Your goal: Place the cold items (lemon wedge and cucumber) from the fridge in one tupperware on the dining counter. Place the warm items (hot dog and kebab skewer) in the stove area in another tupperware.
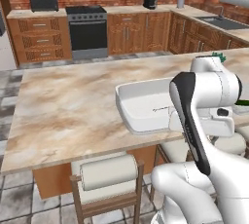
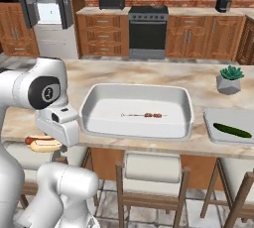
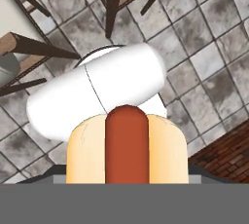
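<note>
Tool (image 3: 126, 181) clamps the hot dog (image 3: 126, 147) across its soft bun; light, squashy, best held mid-length, gently.

The white arm rises from the base, bends at a dark-jointed elbow and folds downward, so the wrist and hand hang low at the near edge of the desk. The gripper (image 2: 45, 145) points down toward the floor, its jaws spread wide around a hot dog (image 2: 43, 143) that lies lengthwise between them. In the hand view the hot dog (image 3: 127, 145) sits close against the hand.
</note>
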You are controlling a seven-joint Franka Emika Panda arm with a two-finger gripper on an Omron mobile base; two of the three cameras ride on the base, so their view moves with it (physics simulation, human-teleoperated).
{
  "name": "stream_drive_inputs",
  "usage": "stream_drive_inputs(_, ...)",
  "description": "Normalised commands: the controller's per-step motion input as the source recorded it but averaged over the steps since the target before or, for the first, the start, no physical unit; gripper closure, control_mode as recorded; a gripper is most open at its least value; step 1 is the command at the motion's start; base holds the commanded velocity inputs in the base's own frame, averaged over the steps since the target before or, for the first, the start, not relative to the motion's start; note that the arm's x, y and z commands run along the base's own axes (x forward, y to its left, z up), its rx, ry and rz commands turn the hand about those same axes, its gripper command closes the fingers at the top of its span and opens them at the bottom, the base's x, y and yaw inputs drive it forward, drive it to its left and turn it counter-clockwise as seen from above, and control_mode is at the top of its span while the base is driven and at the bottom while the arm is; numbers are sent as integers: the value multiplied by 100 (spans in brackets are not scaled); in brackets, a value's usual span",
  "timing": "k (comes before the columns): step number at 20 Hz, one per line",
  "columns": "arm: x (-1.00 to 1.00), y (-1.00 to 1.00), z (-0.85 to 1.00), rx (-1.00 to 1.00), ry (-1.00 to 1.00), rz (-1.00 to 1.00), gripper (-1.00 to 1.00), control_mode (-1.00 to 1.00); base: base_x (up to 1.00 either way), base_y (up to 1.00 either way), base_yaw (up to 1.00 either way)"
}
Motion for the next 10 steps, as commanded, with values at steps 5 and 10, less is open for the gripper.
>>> stream_drive_inputs(5,0,0,0,0,0,0,100,100,73,-10,-4)
stream_drive_inputs(10,0,0,0,0,0,0,100,100,35,-9,0)
